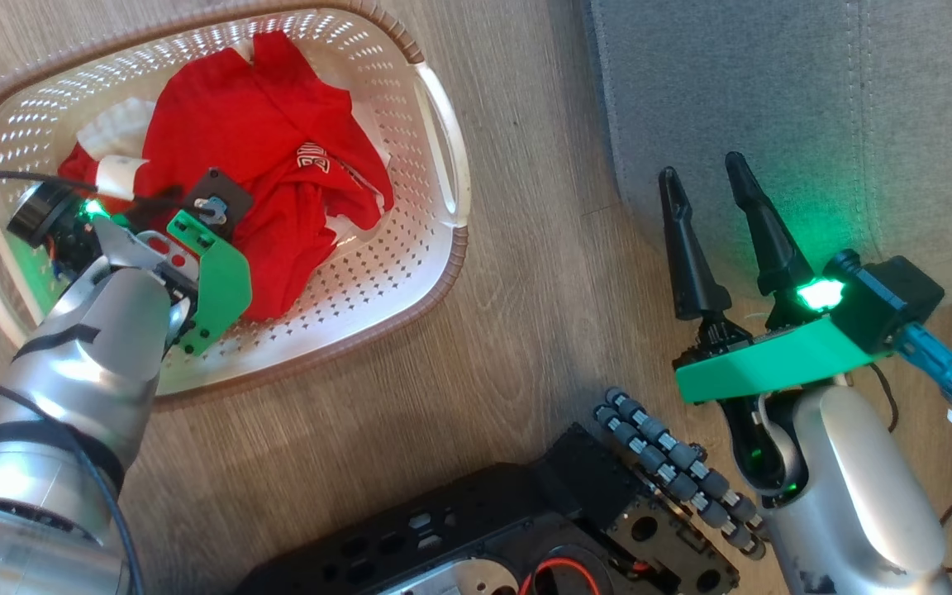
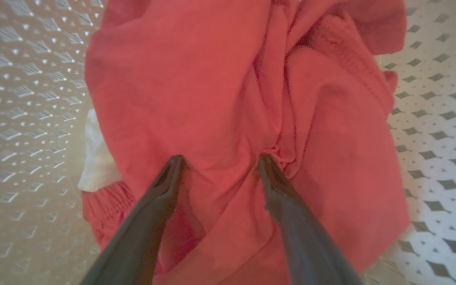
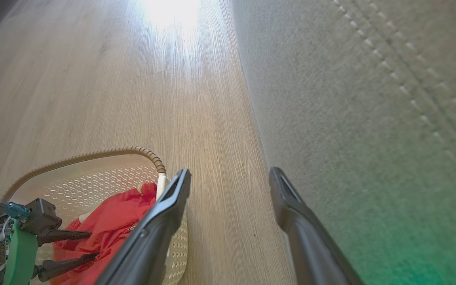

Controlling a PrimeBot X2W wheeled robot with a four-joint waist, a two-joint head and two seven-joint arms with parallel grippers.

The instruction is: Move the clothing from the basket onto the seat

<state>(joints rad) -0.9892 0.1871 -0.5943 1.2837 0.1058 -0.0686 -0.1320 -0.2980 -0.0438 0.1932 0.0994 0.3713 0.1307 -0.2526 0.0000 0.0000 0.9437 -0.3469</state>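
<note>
wood-grain floor, perforated cream basket, crumpled red clothing, perhaps white-cuffed

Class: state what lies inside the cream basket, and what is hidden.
Crumpled red clothing with white patches, and the left gripper, fingers spread on it. Anything beneath is covered.
</note>
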